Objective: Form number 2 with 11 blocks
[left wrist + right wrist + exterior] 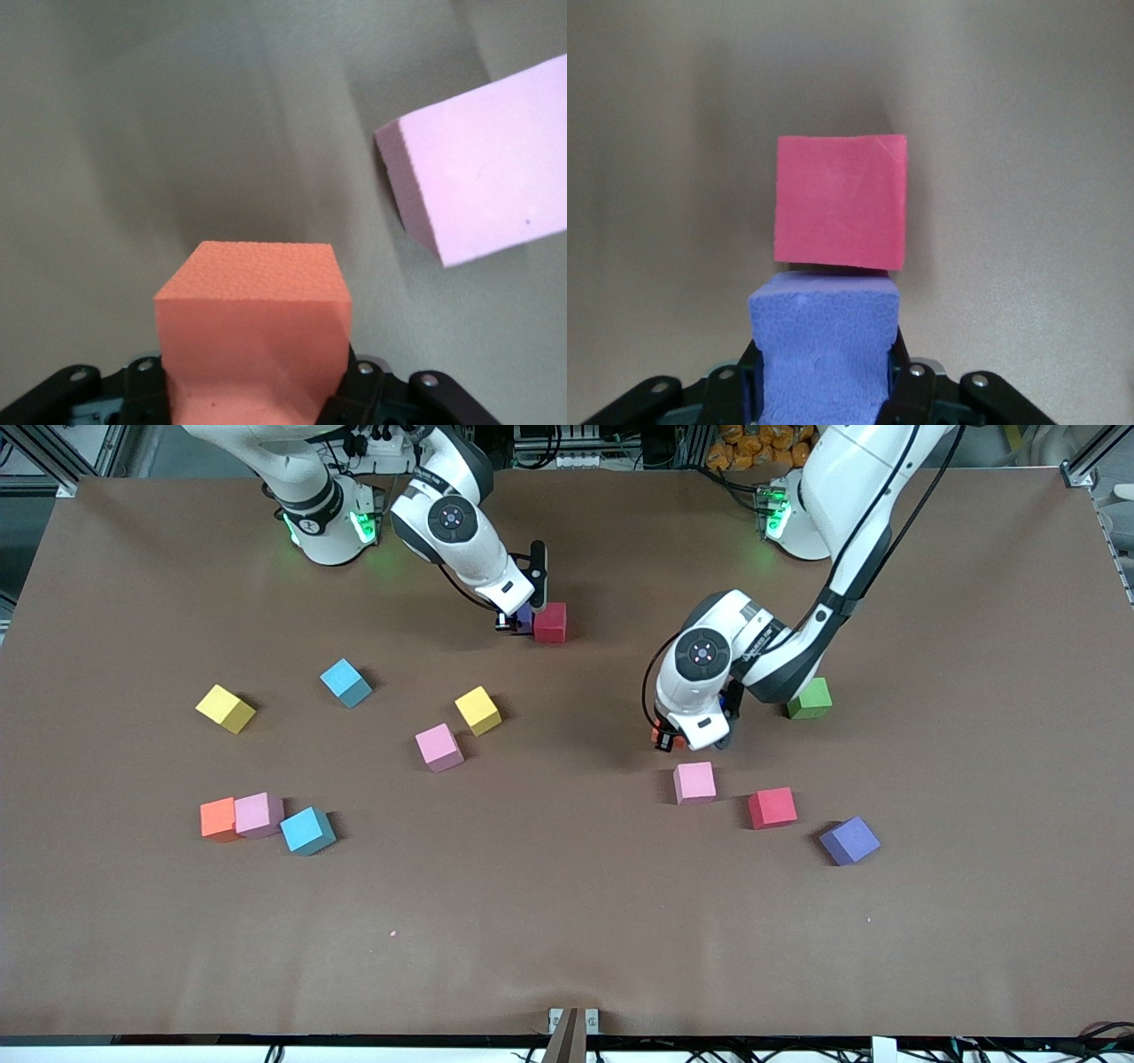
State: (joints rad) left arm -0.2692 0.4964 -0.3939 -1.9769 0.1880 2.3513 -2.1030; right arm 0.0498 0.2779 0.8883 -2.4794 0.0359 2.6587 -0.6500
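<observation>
Your left gripper (252,394) was clamped on an orange block (252,328) near a pink block (487,177); your right gripper (824,390) gripped a purple block (824,345) touching a red block (840,202).

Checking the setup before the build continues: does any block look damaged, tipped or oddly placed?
Nothing stands out. The loose blocks sit flat and scattered; the right gripper holds a purple block beside a red block, and the left gripper holds an orange block.
</observation>
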